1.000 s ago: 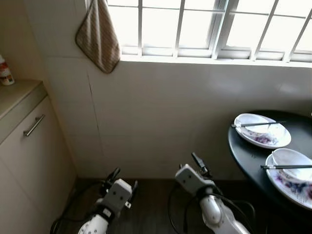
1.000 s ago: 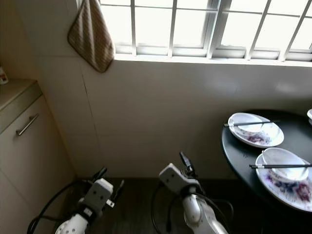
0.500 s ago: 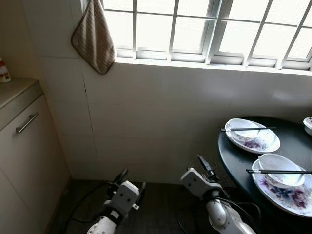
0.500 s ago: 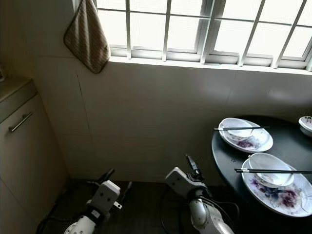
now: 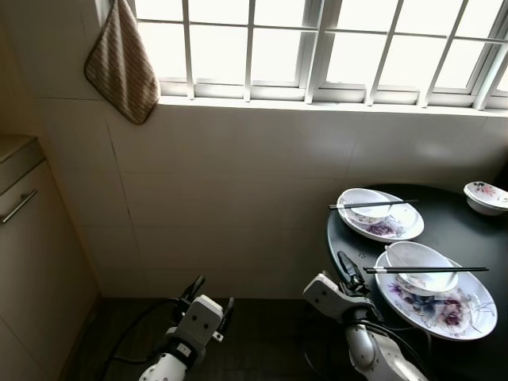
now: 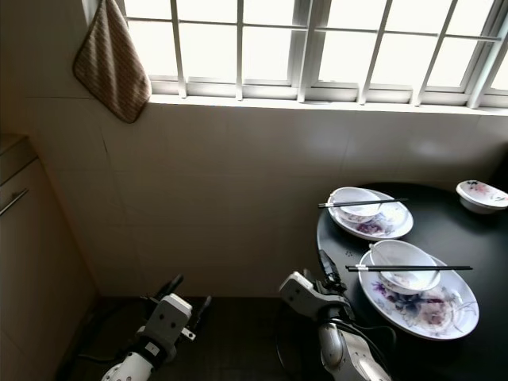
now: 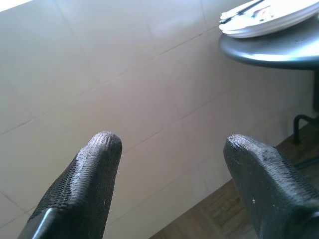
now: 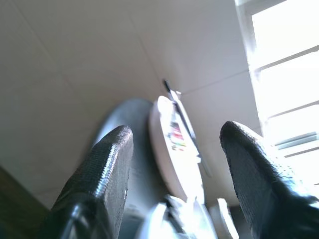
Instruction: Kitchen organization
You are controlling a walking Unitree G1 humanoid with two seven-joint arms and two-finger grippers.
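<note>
Plates (image 5: 432, 305) with chopsticks (image 5: 425, 270) on black table (image 5: 456, 230) | both claws spread wide, empty | towel (image 5: 121, 67) by window

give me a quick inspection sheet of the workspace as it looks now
surface: round black table at right, against the tiled wall.
job's things: two floral plates, each holding a white bowl with black chopsticks laid across; a small floral bowl at the far edge.
clutter: nothing seen.
grippers: left gripper open, over the floor at about table-top height; right gripper open, beside the table edge.
cables: black cables by the left arm.
surroundings: barred window, striped towel hanging, beige cabinet at left.
</note>
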